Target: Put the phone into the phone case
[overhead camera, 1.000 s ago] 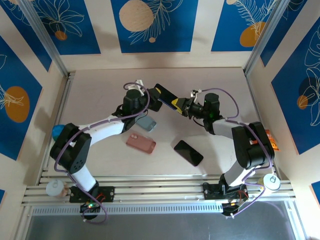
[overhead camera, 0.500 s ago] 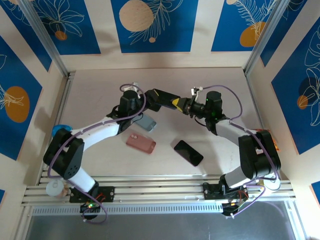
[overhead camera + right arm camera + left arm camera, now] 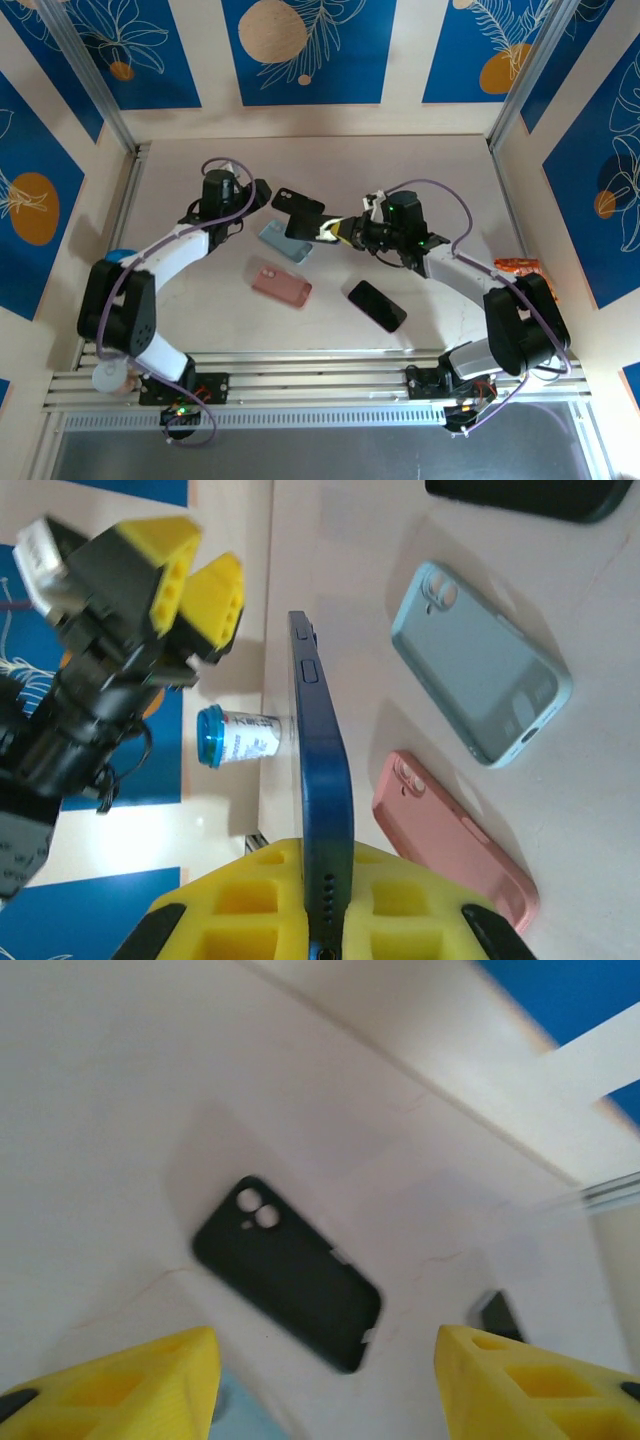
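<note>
**Right gripper holds the phone aloft, another phone flat on the table**

The right gripper [image 3: 325,226] has its yellow fingers [image 3: 240,905] clamped on one short end of the dark navy rectangular phone. In the right wrist view the phone [image 3: 322,770] stands edge-on out of the fingers, side buttons facing the camera.

The left gripper [image 3: 260,190] sits just beyond the phone's far end and is apart from it. Its yellow fingers [image 3: 120,1380] are spread wide with nothing between them. Through that gap in the left wrist view the back of a phone case [image 3: 285,1272] shows, slightly blurred, with two round camera openings at its upper corner.

And the other phone? The glossy black slab phone [image 3: 377,305] lies flat on the pale table [image 3: 420,170], on the near side of the right fingers and well apart from the held one.

A light blue phone case [image 3: 285,240] lies just below the held phone, close to the right fingertips. A pink phone case [image 3: 281,285] lies nearer the arm bases. The right wrist view catches a small blue-capped bottle [image 3: 235,735] off past the left gripper's side.
</note>
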